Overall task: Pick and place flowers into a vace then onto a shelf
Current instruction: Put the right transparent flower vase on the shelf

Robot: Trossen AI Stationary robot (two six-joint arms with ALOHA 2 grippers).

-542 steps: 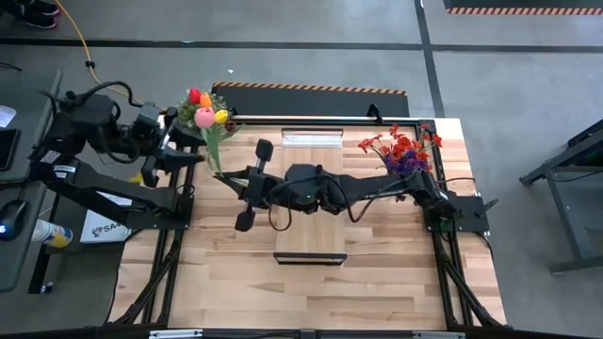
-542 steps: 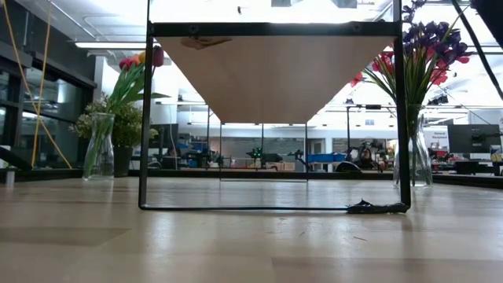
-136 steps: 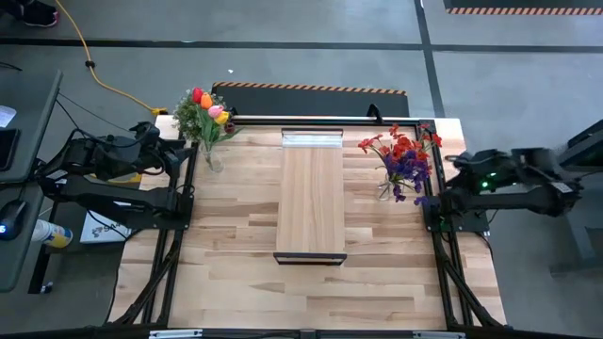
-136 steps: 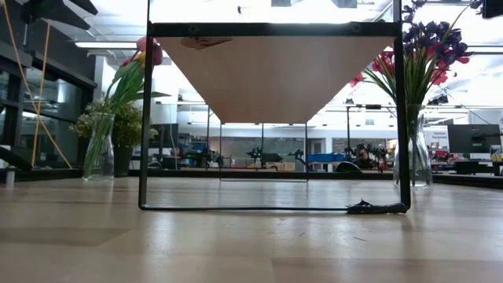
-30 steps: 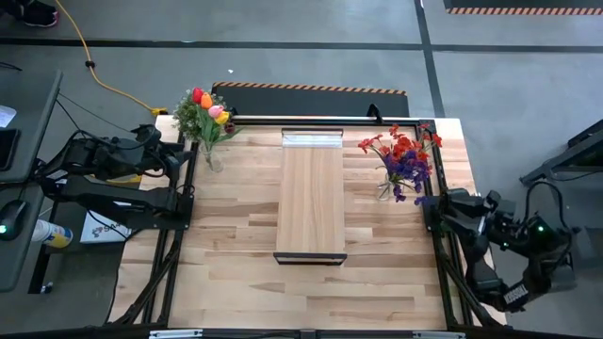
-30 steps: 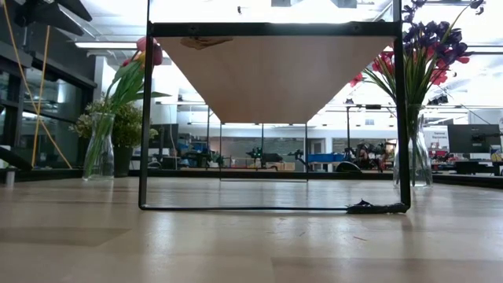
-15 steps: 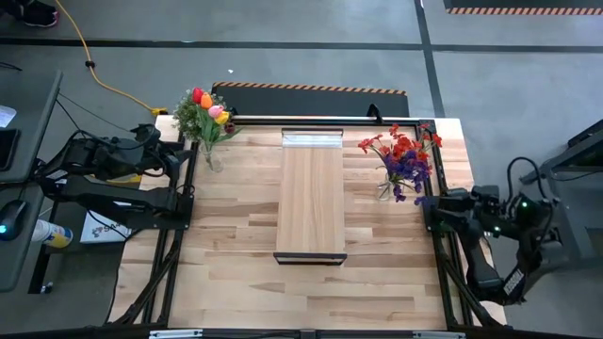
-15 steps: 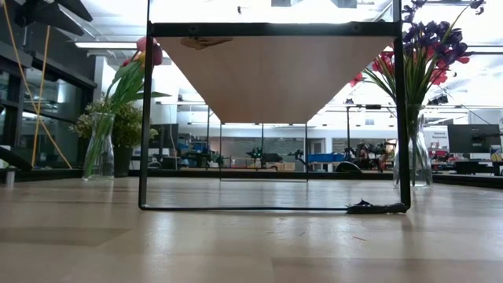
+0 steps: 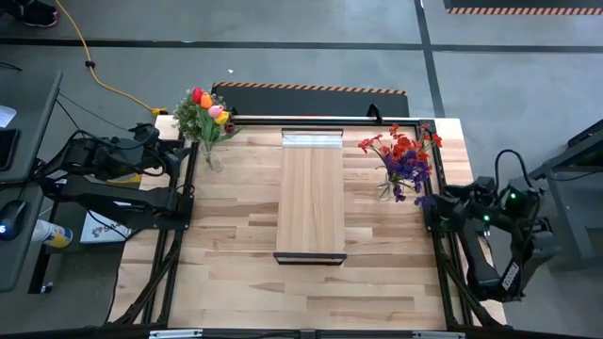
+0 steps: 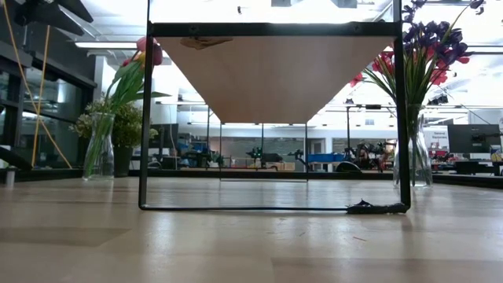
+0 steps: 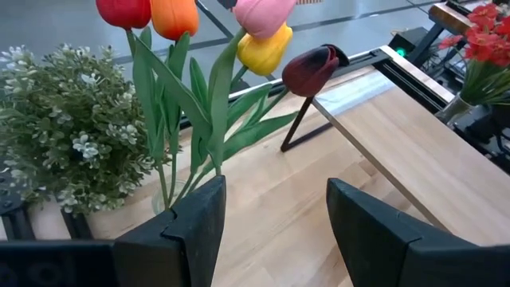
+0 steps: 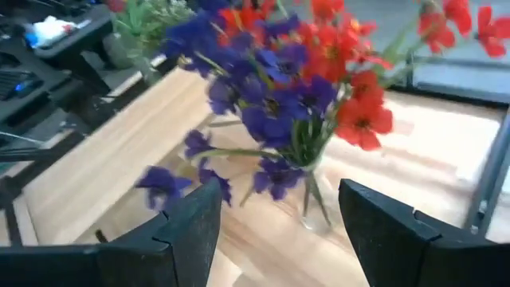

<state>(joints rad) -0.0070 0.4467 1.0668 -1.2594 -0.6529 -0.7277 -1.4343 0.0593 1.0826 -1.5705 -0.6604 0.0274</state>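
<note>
I see the left arm parked at the table's left edge and the right arm moving at the right edge. Left gripper (image 11: 271,231) has its fingers apart, holding nothing, facing the tulip flowers (image 9: 209,105) in their glass vase (image 9: 213,156) at the far left corner. Right gripper (image 12: 279,231) is likewise spread and empty, facing the red and purple flowers (image 9: 403,155). The shelf (image 9: 310,198) sits mid-table, nothing on it.

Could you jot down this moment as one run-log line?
left gripper: open, empty, at table's left edge | right gripper: open, empty | tulips, red-purple flowers: in vases | shelf: bare
</note>
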